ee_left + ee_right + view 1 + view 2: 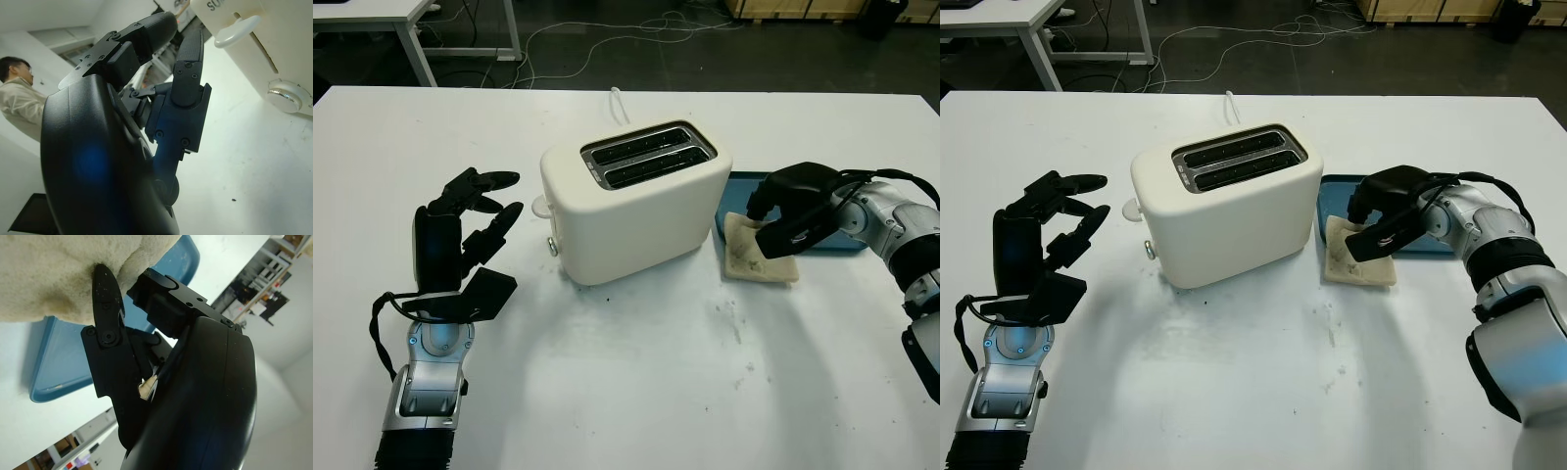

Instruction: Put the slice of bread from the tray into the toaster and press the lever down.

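White tabletop (636,392) with a cream two-slot toaster (636,201) standing near the middle, both slots facing up and showing nothing inside. Its lever (541,207) and a round dial (552,247) sit on the end face turned toward the robot's left side; in the left wrist view the lever (237,32) and dial (287,96) appear close beyond that hand's fingers. A white cord (619,103) runs off the toaster's far side. On the toaster's right, a blue tray (744,188) lies flat on the tabletop, just beside the toaster. The bread slice (744,257) lies half over the tray's near edge, its near part on the tabletop, not lifted. The right hand (790,217) is down on the bread, fingers curled against the slice; the right wrist view has a black fingertip (104,284) pressed into the bread (49,274) with the blue tray (63,357) behind it, but it's not yet gripping the slice. The left hand (475,220) is held upright above the tabletop on the toaster's left, near the lever end but apart from it, gripping nothing, open. A person in a light jacket (19,105) is visible in the background of the left wrist view. Cables lie on the floor (607,39) past the tabletop's far edge.
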Controlling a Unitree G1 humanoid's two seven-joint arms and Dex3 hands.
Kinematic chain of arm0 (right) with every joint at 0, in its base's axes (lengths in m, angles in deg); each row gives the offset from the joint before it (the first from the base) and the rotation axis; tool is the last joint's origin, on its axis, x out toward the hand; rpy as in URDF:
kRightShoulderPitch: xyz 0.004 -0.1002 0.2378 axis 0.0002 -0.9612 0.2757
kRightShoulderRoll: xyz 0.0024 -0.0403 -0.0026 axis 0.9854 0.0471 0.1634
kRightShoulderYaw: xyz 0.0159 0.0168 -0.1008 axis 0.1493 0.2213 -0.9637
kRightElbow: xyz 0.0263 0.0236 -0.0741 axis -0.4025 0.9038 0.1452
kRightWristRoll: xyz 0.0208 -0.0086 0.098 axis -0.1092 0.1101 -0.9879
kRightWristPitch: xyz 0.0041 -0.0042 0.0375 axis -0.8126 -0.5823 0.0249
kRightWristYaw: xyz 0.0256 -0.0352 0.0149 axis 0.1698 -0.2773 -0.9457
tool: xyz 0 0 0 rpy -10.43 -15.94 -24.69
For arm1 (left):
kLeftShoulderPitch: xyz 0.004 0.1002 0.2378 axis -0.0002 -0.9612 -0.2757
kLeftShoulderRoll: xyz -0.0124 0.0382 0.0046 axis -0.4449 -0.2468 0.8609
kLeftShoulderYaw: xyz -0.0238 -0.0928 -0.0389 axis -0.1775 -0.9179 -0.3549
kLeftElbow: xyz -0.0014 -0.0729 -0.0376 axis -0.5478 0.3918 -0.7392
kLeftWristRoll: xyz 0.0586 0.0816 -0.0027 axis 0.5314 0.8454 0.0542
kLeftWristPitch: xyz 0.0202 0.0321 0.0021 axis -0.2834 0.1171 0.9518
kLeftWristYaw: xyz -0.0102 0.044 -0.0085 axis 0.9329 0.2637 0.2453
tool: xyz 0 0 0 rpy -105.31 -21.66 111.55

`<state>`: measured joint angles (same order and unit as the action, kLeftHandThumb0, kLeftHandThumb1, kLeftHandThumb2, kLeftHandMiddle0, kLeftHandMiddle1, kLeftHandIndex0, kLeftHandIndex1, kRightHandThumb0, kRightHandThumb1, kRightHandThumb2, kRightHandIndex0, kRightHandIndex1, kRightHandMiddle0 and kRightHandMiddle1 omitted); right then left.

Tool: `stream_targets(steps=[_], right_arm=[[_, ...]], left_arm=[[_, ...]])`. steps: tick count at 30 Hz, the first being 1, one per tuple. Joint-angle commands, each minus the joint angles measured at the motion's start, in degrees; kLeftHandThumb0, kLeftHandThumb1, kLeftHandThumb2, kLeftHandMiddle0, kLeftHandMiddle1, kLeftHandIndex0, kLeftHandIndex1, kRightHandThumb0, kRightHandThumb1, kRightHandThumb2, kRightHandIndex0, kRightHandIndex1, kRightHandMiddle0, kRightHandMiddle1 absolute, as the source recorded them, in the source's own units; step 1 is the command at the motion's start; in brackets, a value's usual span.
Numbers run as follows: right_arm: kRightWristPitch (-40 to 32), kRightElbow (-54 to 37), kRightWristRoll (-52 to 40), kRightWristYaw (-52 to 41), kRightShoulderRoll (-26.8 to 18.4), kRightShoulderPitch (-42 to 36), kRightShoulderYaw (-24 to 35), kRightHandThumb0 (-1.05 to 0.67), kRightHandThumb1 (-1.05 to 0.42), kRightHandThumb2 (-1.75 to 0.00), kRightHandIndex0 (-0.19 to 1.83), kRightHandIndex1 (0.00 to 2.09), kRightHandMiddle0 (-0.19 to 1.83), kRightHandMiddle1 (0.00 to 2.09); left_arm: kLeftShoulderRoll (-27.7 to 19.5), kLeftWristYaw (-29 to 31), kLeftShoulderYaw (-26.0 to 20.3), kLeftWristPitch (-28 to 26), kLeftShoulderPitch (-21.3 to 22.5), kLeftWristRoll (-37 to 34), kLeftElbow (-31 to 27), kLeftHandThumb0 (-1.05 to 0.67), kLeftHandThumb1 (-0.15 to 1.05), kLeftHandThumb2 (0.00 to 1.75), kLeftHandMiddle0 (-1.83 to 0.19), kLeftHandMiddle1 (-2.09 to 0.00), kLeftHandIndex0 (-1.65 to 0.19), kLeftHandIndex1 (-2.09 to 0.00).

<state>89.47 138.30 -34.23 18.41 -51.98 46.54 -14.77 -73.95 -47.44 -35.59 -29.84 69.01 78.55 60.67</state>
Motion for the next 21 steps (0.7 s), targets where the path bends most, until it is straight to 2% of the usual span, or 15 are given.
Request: stream_targets(steps=[1,3,5,8,10,12,17,18,19,20,21], right_arm=[[-0.4,-1.2,0.1,-0.9,-1.0,0.0,0.5,-0.27,-0.92,-0.26,0.86,0.95,1.2,0.08],[-1.0,-1.8,0.3,-0.9,-1.5,0.5,0.7,-0.27,-0.92,-0.25,0.87,0.79,1.17,0.05],[-2.8,-2.2,-0.9,-1.5,-1.6,0.7,2.0,-0.26,-0.92,-0.22,0.89,0.74,1.16,0.04],[-2.0,-2.6,-2.5,-1.6,-2.3,1.1,4.3,-0.19,-0.92,-0.17,0.89,0.93,1.2,0.05],[-2.3,-2.5,-2.9,-2.2,-2.6,1.7,5.3,-0.18,-0.92,-0.17,1.0,0.71,1.21,0.03],[-2.4,-2.7,-2.5,-2.0,-2.9,2.3,5.8,-0.18,-0.92,-0.17,1.03,0.66,1.2,0.02],[-1.1,-2.6,-2.2,-0.7,-3.7,3.6,6.3,-0.15,-0.92,-0.12,1.01,0.77,1.26,0.04],[-0.7,-2.6,-1.9,0.1,-3.8,3.7,6.4,-0.15,-0.92,-0.11,1.01,0.69,1.25,0.03],[-0.6,-2.5,-2.2,0.2,-3.8,3.9,6.7,-0.14,-0.92,-0.09,1.02,0.46,1.12,0.01],[-0.6,-2.3,-3.1,-0.1,-3.7,4.0,7.5,-0.13,-0.92,-0.09,1.06,0.33,1.04,0.01],[-0.6,-2.2,-3.7,-0.4,-3.6,4.1,8.1,-0.11,-0.92,-0.09,1.1,0.26,0.98,0.0]], left_arm=[[0.1,-0.5,0.0,0.2,-0.5,0.2,0.3,-0.44,0.92,0.13,-0.62,-1.28,-0.74,-0.58],[0.4,-0.2,-0.1,-0.2,-0.5,-0.3,0.1,-0.44,0.92,0.13,-0.62,-1.28,-0.74,-0.58],[0.3,-0.2,0.0,-0.5,-0.5,0.0,-0.2,-0.44,0.92,0.13,-0.62,-1.29,-0.74,-0.57],[0.2,-0.2,0.0,-0.2,-0.5,0.1,0.0,-0.43,0.92,0.14,-0.63,-1.3,-0.74,-0.57],[0.2,0.0,0.1,-0.4,-0.4,0.1,-0.1,-0.44,0.92,0.14,-0.62,-1.31,-0.73,-0.57],[0.1,0.0,0.2,-0.4,-0.4,0.3,0.0,-0.44,0.92,0.14,-0.62,-1.31,-0.73,-0.57],[0.3,-0.1,0.2,-0.7,-0.3,0.4,-0.3,-0.43,0.92,0.14,-0.62,-1.3,-0.73,-0.57],[0.3,-0.1,0.2,-0.6,-0.2,0.2,-0.2,-0.43,0.92,0.13,-0.62,-1.3,-0.74,-0.57],[0.3,-0.1,0.2,-0.4,-0.2,0.0,-0.1,-0.43,0.92,0.13,-0.62,-1.29,-0.74,-0.58],[0.3,-0.1,0.2,-0.3,-0.1,-0.1,0.0,-0.43,0.92,0.12,-0.62,-1.28,-0.74,-0.58],[0.4,-0.1,0.2,-0.2,0.0,-0.2,0.1,-0.43,0.92,0.12,-0.62,-1.28,-0.74,-0.58]])
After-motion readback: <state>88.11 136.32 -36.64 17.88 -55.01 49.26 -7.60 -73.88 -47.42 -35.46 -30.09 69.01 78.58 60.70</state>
